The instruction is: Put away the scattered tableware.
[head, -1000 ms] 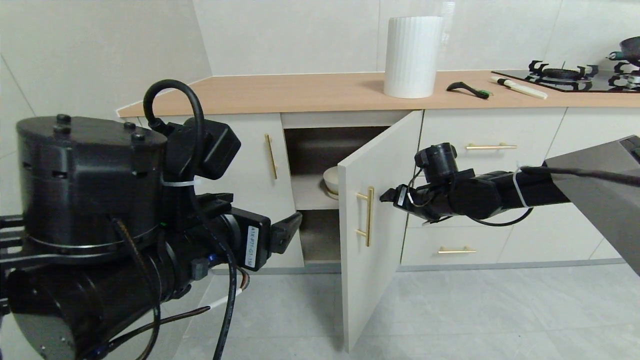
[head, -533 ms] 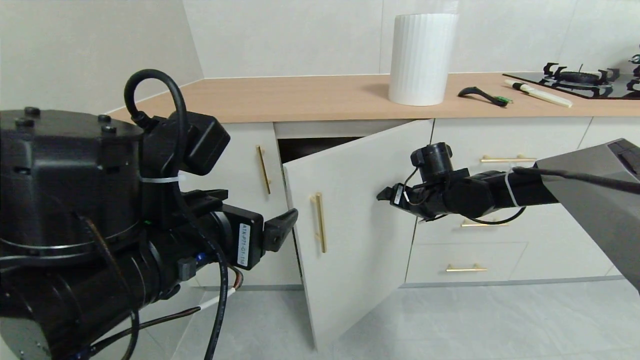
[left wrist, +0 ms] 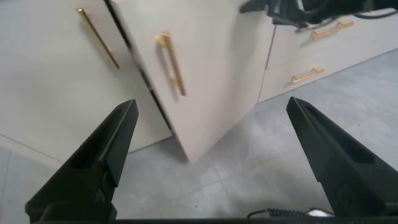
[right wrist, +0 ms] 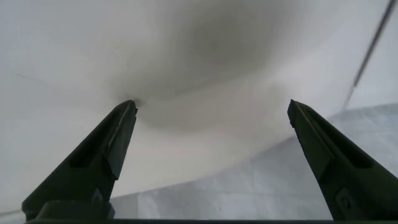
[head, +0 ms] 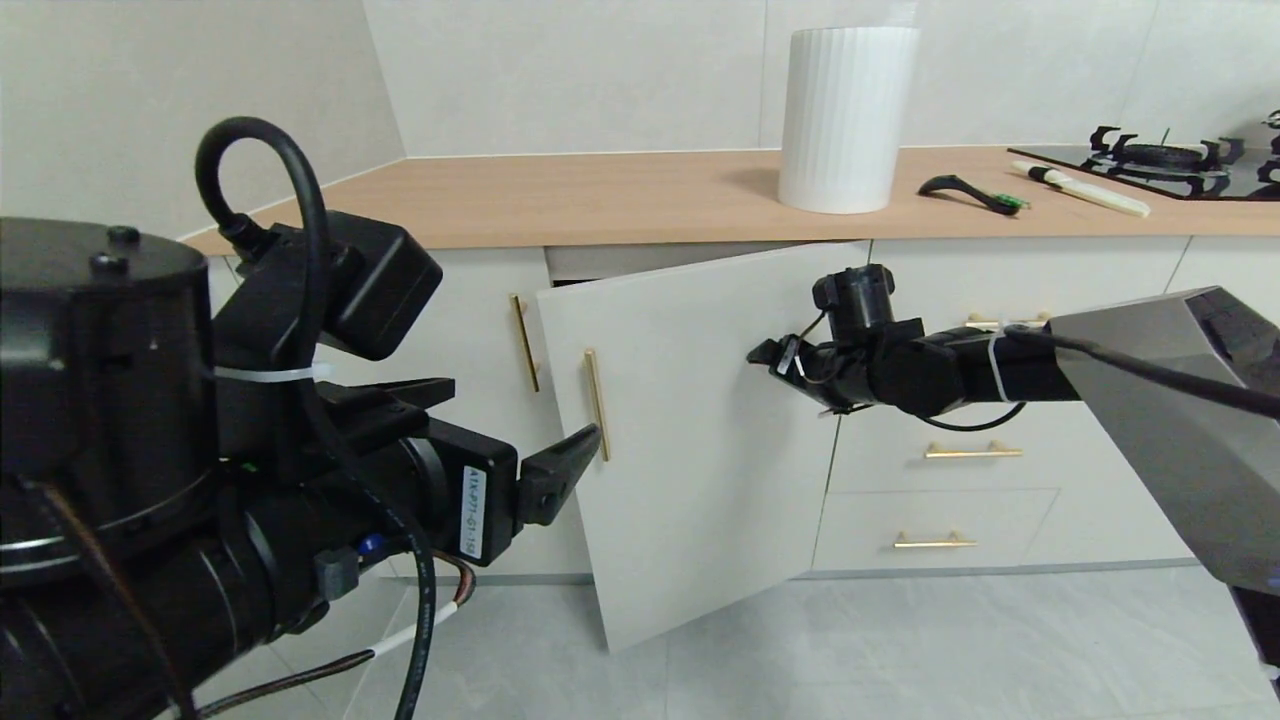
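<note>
Pushing the cabinet door (head: 700, 420) home looks like the step in hand: it stands slightly ajar, its handle edge swung out from the frame. My right gripper (head: 768, 356) is spread wide and empty, its tips at the door's face and seemingly touching it. The left gripper (left wrist: 211, 106), likewise spread and empty, hovers near the door handle (head: 595, 403) but apart from it. I'd press square to the panel, nearer the handle side than the hinge, and ease off as it meets the frame so it doesn't bounce back. I'd hold the left arm clear of the swing. A black peeler (head: 970, 190) and a pale knife (head: 1085, 190) lie on the counter (head: 600, 195) near the hob, well apart from both grippers. Whatever sits inside the cupboard is hidden.
</note>
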